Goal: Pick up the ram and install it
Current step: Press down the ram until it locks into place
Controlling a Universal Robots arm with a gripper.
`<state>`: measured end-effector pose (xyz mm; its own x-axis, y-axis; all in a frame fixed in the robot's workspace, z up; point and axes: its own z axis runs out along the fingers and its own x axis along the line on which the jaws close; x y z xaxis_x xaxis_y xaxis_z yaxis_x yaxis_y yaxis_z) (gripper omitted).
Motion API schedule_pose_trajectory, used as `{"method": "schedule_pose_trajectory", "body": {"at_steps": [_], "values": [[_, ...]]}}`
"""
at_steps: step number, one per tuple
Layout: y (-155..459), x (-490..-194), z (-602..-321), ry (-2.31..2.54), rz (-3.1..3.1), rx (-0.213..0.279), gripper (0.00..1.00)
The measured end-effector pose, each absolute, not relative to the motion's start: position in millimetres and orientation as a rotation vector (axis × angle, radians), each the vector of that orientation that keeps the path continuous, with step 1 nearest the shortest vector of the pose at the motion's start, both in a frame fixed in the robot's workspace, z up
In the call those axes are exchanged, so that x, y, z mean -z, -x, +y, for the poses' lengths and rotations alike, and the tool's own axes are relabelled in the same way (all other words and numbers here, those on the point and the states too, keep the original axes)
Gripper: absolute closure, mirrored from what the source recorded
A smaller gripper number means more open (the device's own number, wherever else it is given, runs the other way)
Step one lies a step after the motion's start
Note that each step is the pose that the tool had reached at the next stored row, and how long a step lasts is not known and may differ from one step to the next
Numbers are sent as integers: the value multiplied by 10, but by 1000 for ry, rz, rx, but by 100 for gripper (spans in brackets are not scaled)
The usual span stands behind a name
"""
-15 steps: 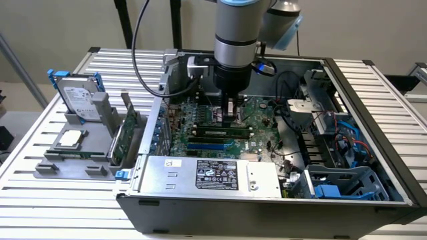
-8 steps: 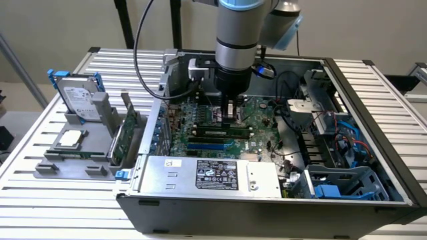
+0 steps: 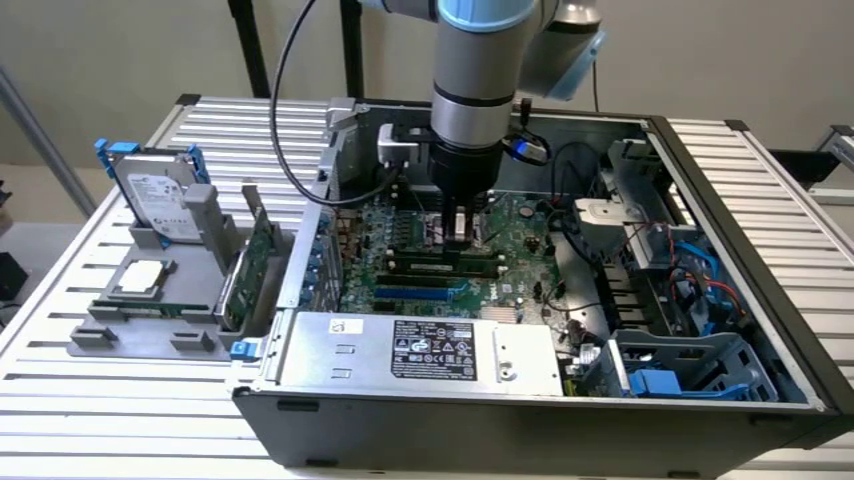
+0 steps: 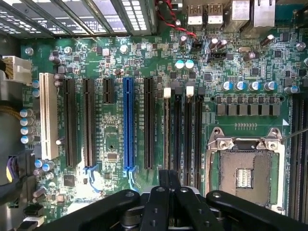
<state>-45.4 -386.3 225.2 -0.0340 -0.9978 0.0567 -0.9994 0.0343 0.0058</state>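
I'm hovering the end effector (image 3: 461,232), fingers pinched narrow and seemingly empty; the ram (image 3: 150,306) is in the slots below, lengthwise twelve-to-six.

Matt green motherboard (image 4: 159,62); glossy blue plastic slot (image 4: 128,127); metal socket frame (image 4: 248,144).

Ext. cam looks down into case (image 3: 534,400); wrist cam close above motherboard (image 4: 120,62) (both share it).

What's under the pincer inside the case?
The green motherboard. Its black memory slots run directly below the pincer, with the open CPU socket beside them. The pincer's body covers the slots' near ends.
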Motion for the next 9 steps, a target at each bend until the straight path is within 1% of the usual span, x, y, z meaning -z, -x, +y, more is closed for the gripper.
{"method": "schedule_pose_trajectory", "body": {"at_steps": [4,9], "values": [[453,-2260,-3862,-2151,-2226,-51,100],[453,-2468,-3861,-2150,-2225,-48,100]]}}
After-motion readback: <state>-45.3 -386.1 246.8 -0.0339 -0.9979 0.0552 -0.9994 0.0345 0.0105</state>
